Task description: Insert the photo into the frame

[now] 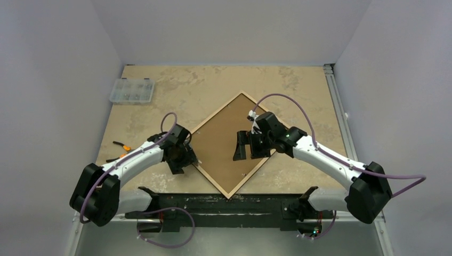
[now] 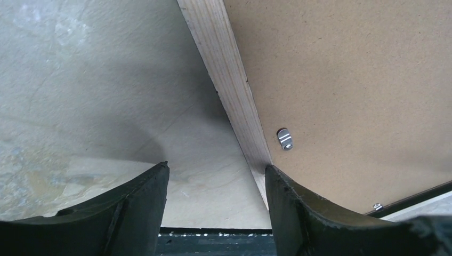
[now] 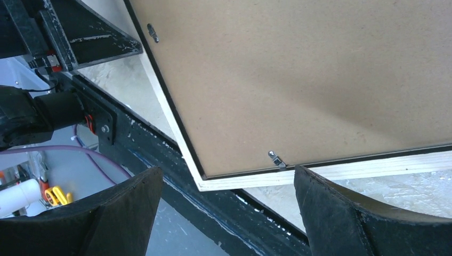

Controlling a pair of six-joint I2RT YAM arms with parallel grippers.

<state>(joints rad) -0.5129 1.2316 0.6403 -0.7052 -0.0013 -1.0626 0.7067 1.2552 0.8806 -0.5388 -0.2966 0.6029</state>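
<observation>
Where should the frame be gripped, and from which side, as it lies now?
Probably on the frame, at the light wood rail along its near-left edge, coming in from outside over the table. It lies flat, back up, with the backing board filling it, so only the outer rim offers an edge. The open left hand is beside that rail.

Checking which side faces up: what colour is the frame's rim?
The frame's rim is light tan wood, clearest in the left wrist view.
</observation>
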